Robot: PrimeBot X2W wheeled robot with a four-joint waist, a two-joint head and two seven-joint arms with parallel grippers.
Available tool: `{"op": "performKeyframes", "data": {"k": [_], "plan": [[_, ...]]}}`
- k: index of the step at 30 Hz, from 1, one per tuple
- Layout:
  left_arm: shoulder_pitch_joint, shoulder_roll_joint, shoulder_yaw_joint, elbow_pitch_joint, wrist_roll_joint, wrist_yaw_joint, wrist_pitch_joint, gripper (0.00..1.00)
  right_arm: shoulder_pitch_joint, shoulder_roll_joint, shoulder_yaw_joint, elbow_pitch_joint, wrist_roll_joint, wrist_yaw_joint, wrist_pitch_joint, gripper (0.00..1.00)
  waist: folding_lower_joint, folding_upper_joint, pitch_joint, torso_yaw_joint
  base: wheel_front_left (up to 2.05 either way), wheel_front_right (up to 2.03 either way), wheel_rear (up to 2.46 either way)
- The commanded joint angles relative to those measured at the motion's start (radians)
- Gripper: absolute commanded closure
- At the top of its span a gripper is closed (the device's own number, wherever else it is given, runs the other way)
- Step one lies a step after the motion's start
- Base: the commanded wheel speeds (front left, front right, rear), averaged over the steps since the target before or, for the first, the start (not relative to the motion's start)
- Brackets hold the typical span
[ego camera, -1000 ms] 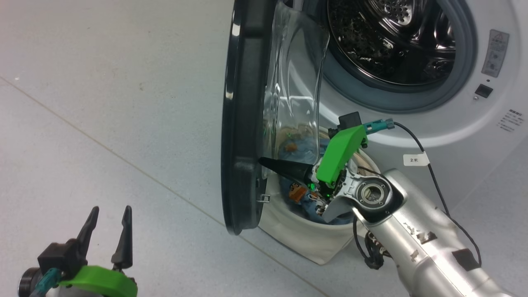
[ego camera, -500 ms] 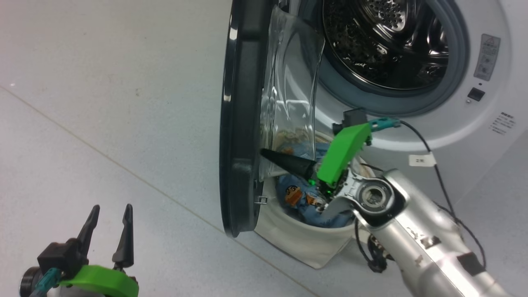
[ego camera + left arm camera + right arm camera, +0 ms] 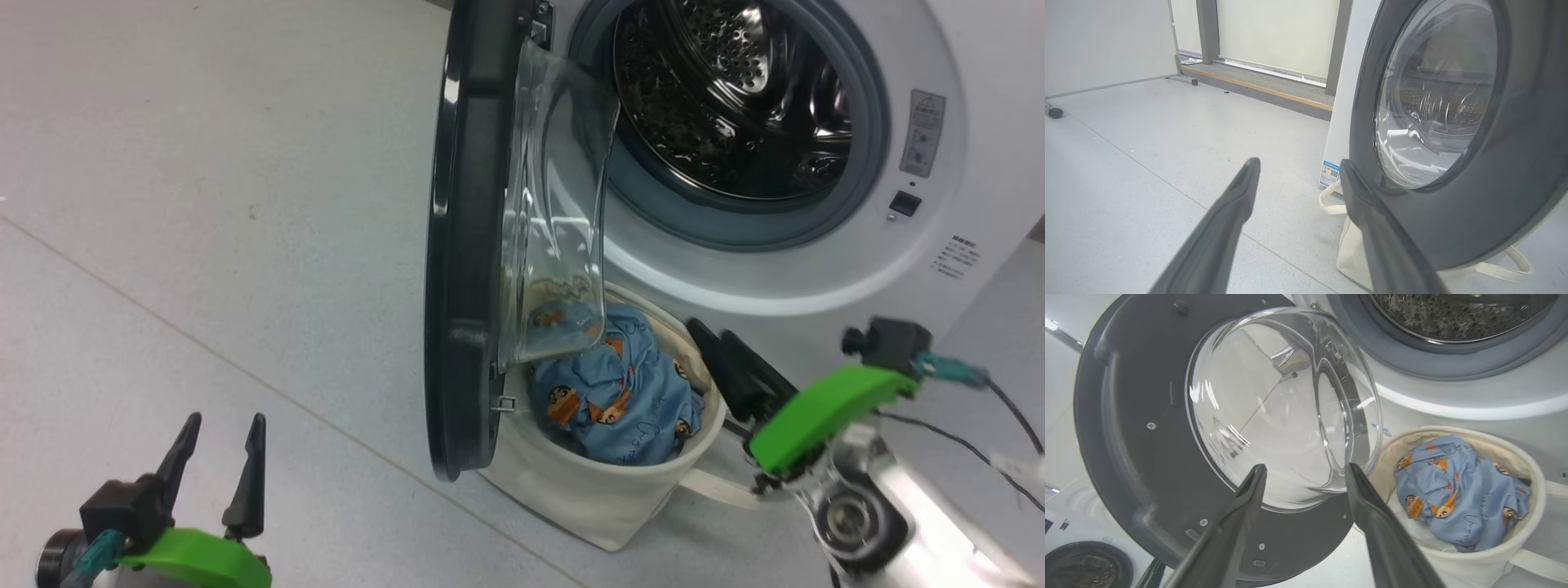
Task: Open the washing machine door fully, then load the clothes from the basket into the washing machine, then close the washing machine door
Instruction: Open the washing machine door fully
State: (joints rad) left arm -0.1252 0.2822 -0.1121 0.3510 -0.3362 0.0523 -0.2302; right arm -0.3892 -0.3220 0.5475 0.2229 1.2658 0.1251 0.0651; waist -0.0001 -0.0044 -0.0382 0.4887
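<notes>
The washing machine [image 3: 963,73] stands with its steel drum [image 3: 718,106] exposed. The washing machine door [image 3: 457,245] hangs open, edge-on in the head view, its clear glass bulge [image 3: 1282,404] facing my right wrist camera. Below the door sits the cream basket [image 3: 604,498] holding the light blue printed clothes [image 3: 620,392]; they are also seen in the right wrist view as the clothes [image 3: 1457,490]. My right gripper [image 3: 710,329] is open and empty, just right of the basket. My left gripper [image 3: 225,420] is open and empty over the floor, left of the door [image 3: 1494,183].
A basket handle loop [image 3: 1331,204] lies on the floor by the machine's blue label [image 3: 1331,173]. A black cable [image 3: 1004,425] trails from my right wrist. A second machine [image 3: 1086,563] stands beyond the door. Open grey floor [image 3: 204,204] spreads left.
My right gripper has drawn back from the door's inner side, moving right past the basket, and has opened. The head camera has shifted. The left gripper stays put.
</notes>
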Motion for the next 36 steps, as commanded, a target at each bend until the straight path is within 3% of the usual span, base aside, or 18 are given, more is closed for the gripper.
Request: {"op": "performKeyframes", "data": {"k": [1,7,12,17,20,27,36], "plan": [[-0.044,0.031,0.04,-0.031,0.001,-0.001,0.0,0.0,0.018,-0.035,-0.002,-0.032,-0.061,0.006,-0.07,0.0,0.0001,0.0,-0.006,-0.003,0.0,0.0,0.0],[-0.039,0.036,0.031,-0.032,-0.002,-0.004,0.006,0.0,0.081,-0.066,0.0,0.029,-0.254,0.006,-0.262,0.0,0.0001,0.0,-0.019,-0.015,0.0,0.0,0.0],[-0.038,0.035,0.032,-0.033,-0.012,-0.005,0.006,0.0,0.088,-0.044,-0.023,0.069,-0.411,0.006,-0.316,0.0,0.0001,0.0,-0.018,-0.028,0.0,0.0,0.0],[-0.036,0.035,0.029,-0.031,-0.02,-0.004,0.004,0.0,0.116,0.005,-0.133,0.068,-0.625,0.006,-0.326,0.0,0.0001,0.0,-0.015,-0.04,0.0,0.0,0.0],[-0.038,0.035,0.028,-0.032,-0.022,-0.002,0.003,0.0,0.153,0.044,-0.192,0.047,-0.693,0.006,-0.326,0.0,0.0001,0.0,-0.01,-0.041,0.0,0.0,0.0],[-0.046,0.035,0.027,-0.033,-0.026,0.004,-0.002,0.0,0.193,0.088,-0.234,0.05,-0.743,0.006,-0.327,0.0,0.0001,0.0,0.002,-0.044,0.0,0.0,0.0],[-0.049,0.032,0.022,-0.023,-0.032,0.005,-0.009,0.0,0.181,0.078,-0.229,0.061,-0.748,0.006,-0.327,0.0,0.0001,0.0,0.01,-0.049,0.0,0.0,0.0]]}}
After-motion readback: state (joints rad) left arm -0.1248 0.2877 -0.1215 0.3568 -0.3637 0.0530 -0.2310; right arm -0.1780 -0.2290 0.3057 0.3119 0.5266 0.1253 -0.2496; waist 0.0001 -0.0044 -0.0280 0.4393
